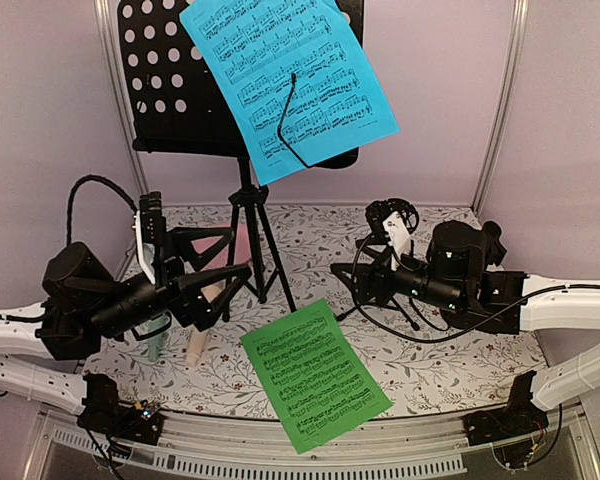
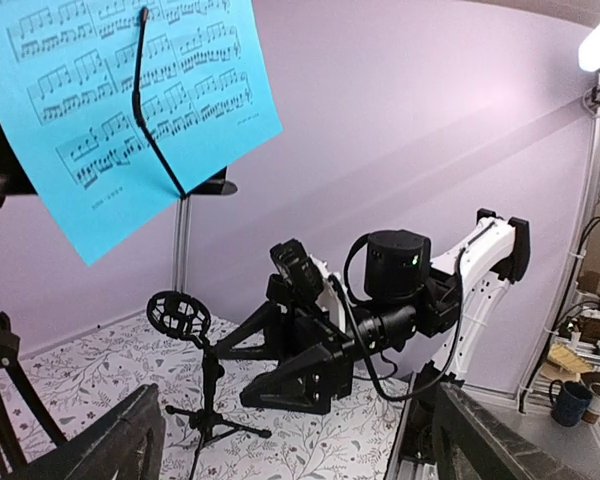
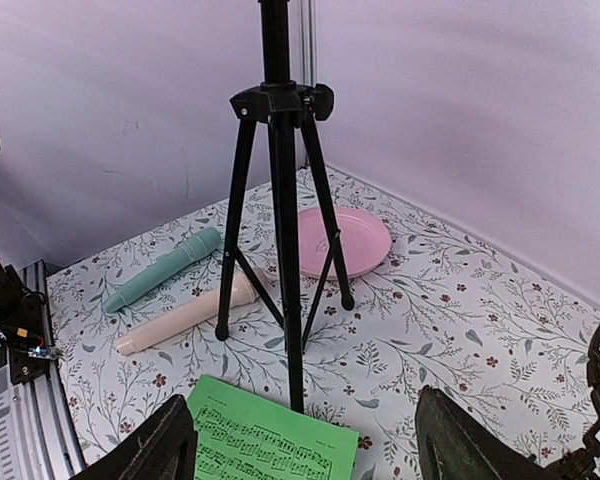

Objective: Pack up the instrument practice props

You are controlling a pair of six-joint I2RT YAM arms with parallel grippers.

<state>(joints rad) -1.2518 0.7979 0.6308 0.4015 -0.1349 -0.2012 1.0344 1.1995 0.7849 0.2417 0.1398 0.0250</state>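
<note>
The black perforated music desk (image 1: pixel 165 85) stands on its tripod legs (image 3: pixel 280 200) at the back of the flowered table (image 1: pixel 450 360), and the blue music sheet (image 1: pixel 290 80) leans tilted on it. Seen from above, the green music sheet (image 1: pixel 315 375) lies flat at 5 o'clock from the legs. The mint-green microphone (image 3: pixel 165 270) and the peach microphone (image 3: pixel 185 315) lie side by side at 8 o'clock, under the left arm. The pink plate (image 3: pixel 355 240) lies just behind the legs. A small microphone tripod (image 2: pixel 211 400) stands at 3 o'clock, close in front of the right arm. The left gripper (image 2: pixel 300 450) hangs above the table with its fingers (image 2: pixel 100 440) spread wide, grasping nothing. The right gripper (image 3: pixel 310 450) is released too, its fingers (image 3: pixel 480 440) apart over the green sheet, nothing between them.
</note>
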